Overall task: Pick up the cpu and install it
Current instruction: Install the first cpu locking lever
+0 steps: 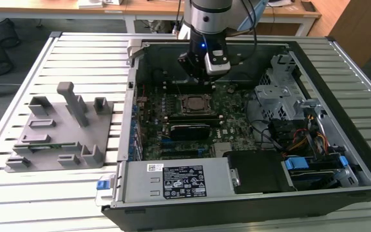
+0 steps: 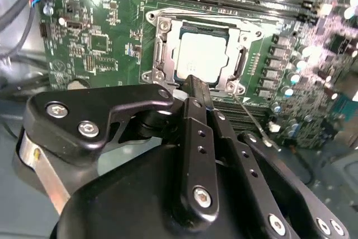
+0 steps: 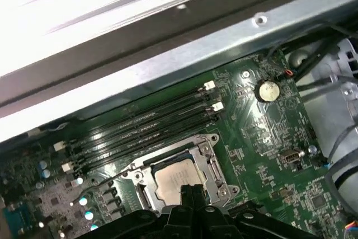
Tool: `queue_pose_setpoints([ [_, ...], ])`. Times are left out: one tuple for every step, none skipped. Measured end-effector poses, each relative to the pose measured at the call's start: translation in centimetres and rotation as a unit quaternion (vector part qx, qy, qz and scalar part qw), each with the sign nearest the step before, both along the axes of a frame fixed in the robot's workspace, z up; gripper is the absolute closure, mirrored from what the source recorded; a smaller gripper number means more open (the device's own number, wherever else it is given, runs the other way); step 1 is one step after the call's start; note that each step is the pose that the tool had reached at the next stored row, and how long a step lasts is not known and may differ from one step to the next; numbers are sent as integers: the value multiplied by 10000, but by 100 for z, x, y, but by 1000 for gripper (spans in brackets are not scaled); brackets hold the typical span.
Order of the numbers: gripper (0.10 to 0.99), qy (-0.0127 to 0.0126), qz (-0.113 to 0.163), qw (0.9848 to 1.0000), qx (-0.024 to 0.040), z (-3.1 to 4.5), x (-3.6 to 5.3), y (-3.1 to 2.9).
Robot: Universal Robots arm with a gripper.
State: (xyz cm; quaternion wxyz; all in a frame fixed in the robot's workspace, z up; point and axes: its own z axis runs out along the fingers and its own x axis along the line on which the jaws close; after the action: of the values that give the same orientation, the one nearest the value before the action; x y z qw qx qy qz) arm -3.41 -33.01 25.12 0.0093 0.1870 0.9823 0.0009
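Note:
The cpu (image 2: 200, 54), a flat square chip with a silver-grey top, lies inside the metal socket frame (image 2: 158, 46) on the green motherboard (image 2: 95, 43); the first wrist view has the cpu (image 3: 174, 178) there too. My gripper (image 2: 194, 81) hangs just above the socket's edge, its black fingers pressed together with nothing between them. In the exterior view the gripper (image 1: 200, 81) is inside the open computer case (image 1: 134, 96), over the far side of the socket (image 1: 195, 104).
Memory slots (image 3: 145, 130) run beside the socket, with a coin battery (image 3: 268, 89) further along. A drive cage (image 1: 279, 94), cables (image 1: 301, 140) and the power supply (image 1: 172, 181) fill the case. A grey fixture stand (image 1: 63, 130) sits at the exterior view's left.

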Motion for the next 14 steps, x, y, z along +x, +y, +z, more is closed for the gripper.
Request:
queue_pose_setpoints([
  [980, 0, 82, 10000, 0, 0, 0, 0],
  [980, 0, 163, 9999, 0, 0, 0, 0],
  [980, 0, 254, 9997, 0, 0, 0, 0],
  [980, 0, 339, 9994, 0, -1, 0, 0],
  [980, 0, 422, 9991, 0, -1, 0, 0],
  [980, 0, 506, 9987, 0, -1, 0, 0],
  [980, 0, 591, 9983, 0, -1, 0, 0],
  [980, 0, 679, 9977, 0, -2, 0, 0],
  [980, 0, 766, 9971, 0, -2, 0, 0],
  [980, 0, 854, 9963, 0, -3, 0, 0],
  [980, 0, 947, 9955, 0, -3, 0, 0],
  [980, 0, 1034, 9946, 0, -3, 0, 0],
  [980, 0, 1122, 9937, 0, -3, 0, 0],
  [980, 0, 1210, 9927, 0, -4, 0, 0],
])
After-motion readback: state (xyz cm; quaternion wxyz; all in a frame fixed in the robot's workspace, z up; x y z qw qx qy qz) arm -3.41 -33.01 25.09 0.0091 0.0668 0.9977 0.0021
